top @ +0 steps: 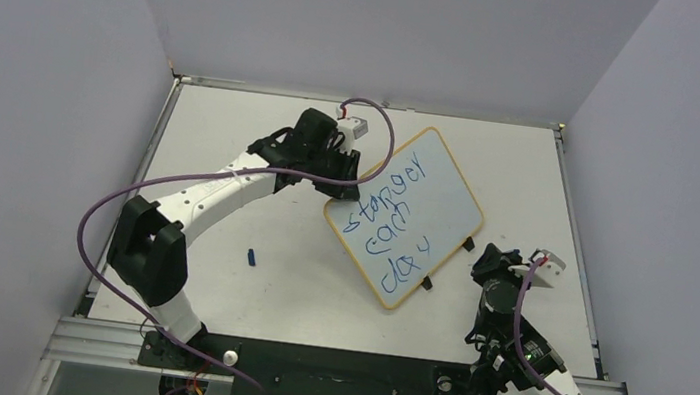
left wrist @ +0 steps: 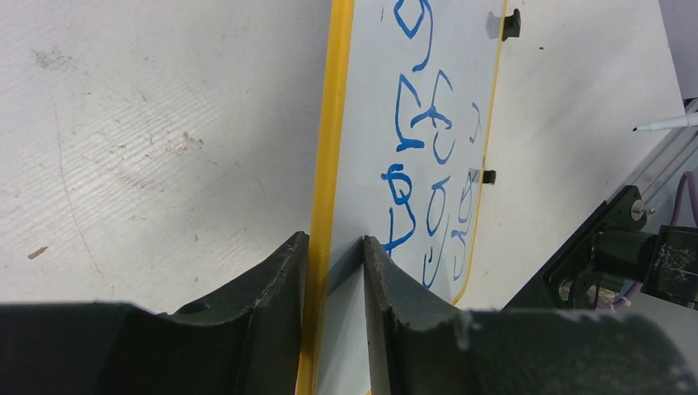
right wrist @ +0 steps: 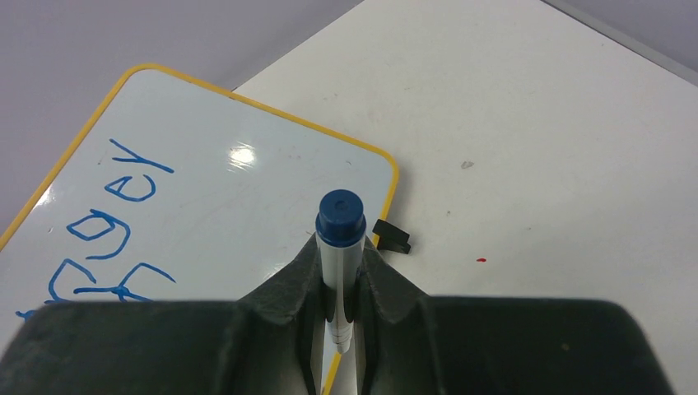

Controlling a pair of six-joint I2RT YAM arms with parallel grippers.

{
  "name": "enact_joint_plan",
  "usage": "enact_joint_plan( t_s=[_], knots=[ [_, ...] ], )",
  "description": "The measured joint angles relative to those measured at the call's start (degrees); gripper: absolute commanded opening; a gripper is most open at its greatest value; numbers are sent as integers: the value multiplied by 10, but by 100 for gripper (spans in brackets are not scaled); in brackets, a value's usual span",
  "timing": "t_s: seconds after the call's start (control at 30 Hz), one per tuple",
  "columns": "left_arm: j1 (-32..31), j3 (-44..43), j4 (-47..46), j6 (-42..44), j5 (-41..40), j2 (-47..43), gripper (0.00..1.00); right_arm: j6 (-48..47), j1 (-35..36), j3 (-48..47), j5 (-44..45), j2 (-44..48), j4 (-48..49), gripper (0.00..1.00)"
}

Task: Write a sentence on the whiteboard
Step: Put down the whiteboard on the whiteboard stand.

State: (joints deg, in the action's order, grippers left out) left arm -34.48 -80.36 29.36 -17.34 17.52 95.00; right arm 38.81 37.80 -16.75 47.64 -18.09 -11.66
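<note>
The whiteboard [top: 448, 202], white with a thin yellow frame, lies tilted at the middle of the table. The sentence [top: 389, 227] runs over it in three blue handwritten lines. My left gripper [top: 341, 190] is at the board's far left edge. In the left wrist view the left gripper [left wrist: 333, 247] straddles the yellow frame [left wrist: 333, 123]: one finger lies against the frame, and a gap shows before the other. My right gripper [top: 496, 267] hovers by the board's near right edge. In the right wrist view the right gripper [right wrist: 341, 251] is shut on a white marker [right wrist: 339, 220] with a blue end.
A small blue cap [top: 253, 257] lies on the table left of the board. Two black feet [top: 467, 243] [top: 427, 283] stick out from the board's near right edge. Grey walls close in the table on three sides.
</note>
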Motion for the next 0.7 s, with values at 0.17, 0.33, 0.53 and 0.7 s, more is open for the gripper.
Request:
enact_joint_plan(
  t_s=[0.17,0.33,0.53,0.7],
  knots=[
    [-2,4,0,6,-17,0,32,5,0,0,1,0,0,0],
    [-2,14,-1,12,-36,0,42,7,-1,0,1,0,0,0],
    [-2,18,-1,11,-43,0,45,9,-3,0,1,0,0,0],
    [-2,18,-1,11,-43,-1,48,9,-3,0,1,0,0,0]
  ],
)
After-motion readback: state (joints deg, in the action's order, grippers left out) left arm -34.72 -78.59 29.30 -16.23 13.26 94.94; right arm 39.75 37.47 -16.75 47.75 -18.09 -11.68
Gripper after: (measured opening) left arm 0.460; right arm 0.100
